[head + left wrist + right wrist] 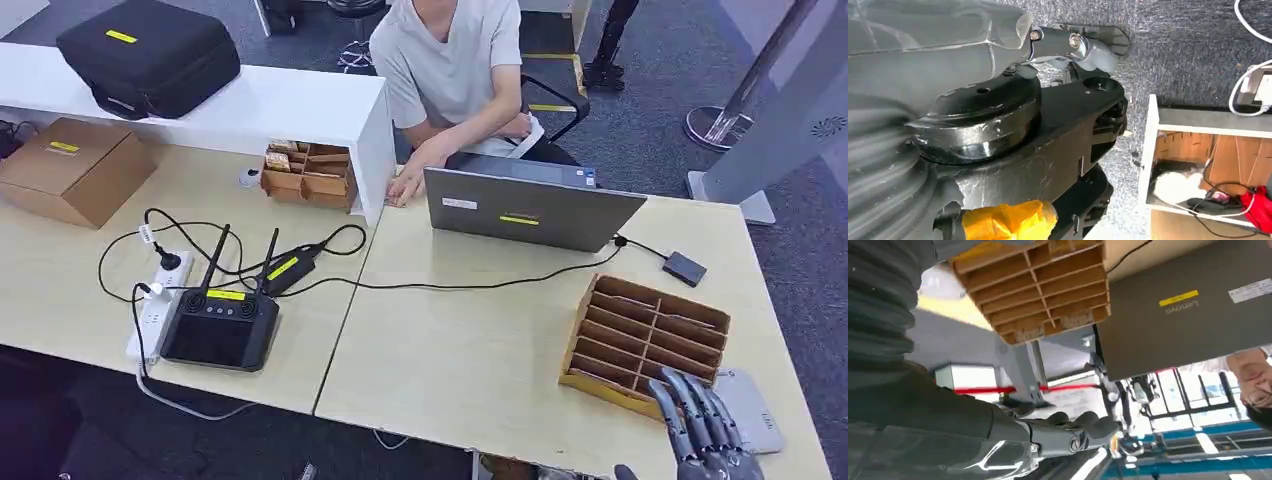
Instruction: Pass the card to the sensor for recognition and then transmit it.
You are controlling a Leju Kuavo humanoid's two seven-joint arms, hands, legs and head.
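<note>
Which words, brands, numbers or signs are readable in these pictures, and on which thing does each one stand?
"Lenovo": on the grey laptop lid, beside a yellow sticker, seen turned in the right wrist view.
White label on the laptop lid: print too small to read.
Yellow stickers on the black case, the cardboard box, the black remote controller and the power adapter: no text readable.

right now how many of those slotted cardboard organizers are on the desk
2. One slotted cardboard organizer lies near the right hand, at the front right. The other sits beside the white shelf, near the person. More may be hidden.
</note>
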